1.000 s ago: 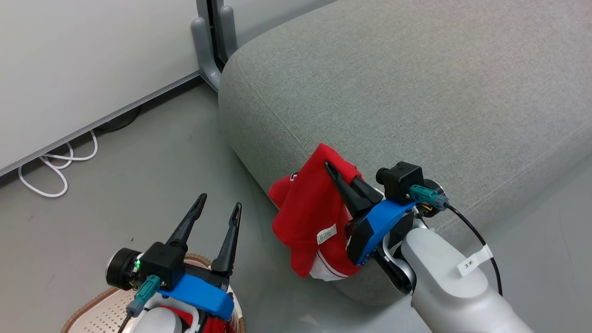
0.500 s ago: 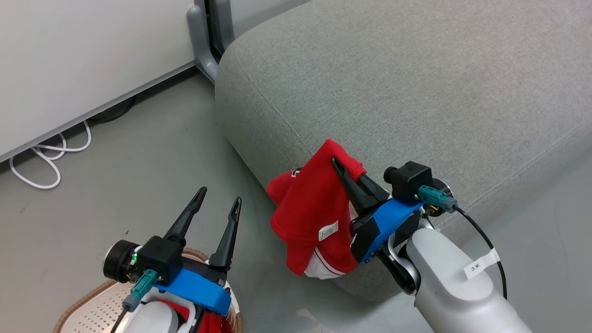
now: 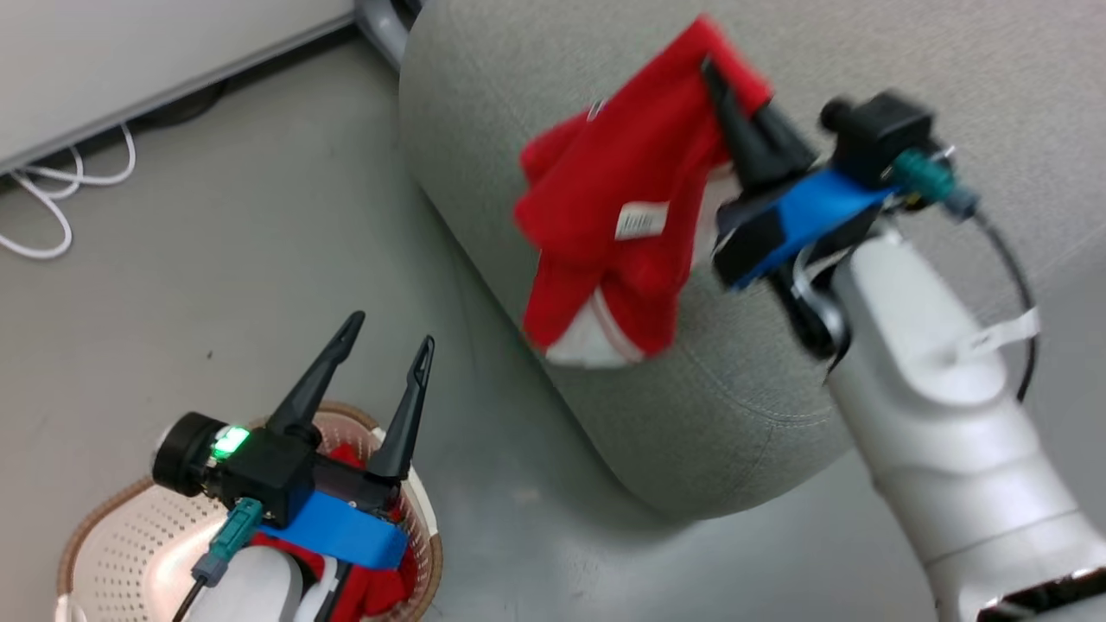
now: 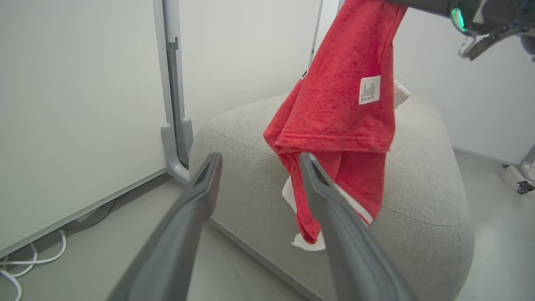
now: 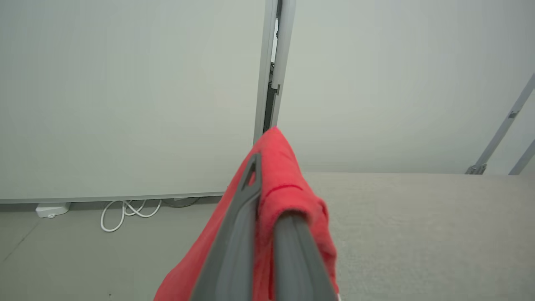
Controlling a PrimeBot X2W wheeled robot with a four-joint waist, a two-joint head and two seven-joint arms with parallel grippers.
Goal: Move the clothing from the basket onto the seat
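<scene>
My right gripper (image 3: 721, 73) is shut on a red garment (image 3: 618, 207) with white trim and a small white label, which hangs in the air above the near rounded end of the grey seat (image 3: 864, 52). The left wrist view shows this garment (image 4: 338, 113) dangling in front of the seat (image 4: 418, 188). In the right wrist view red cloth (image 5: 280, 184) is pinched between the fingers. My left gripper (image 3: 384, 337) stands open over the cream basket (image 3: 112, 536) at the lower left. More red clothing (image 3: 367, 592) lies in that basket, partly hidden by my arm.
A pale wall panel (image 3: 130, 52) with a grey post foot (image 3: 380, 26) runs along the back left. White cables (image 3: 43, 199) coil on the grey floor (image 3: 259, 216) beneath it. Open floor lies between basket and seat.
My right gripper has lifted the red garment upward, from beside the seat's edge to above its top. The head view has tilted downward, bringing more of the basket into sight. The left gripper stays open.
</scene>
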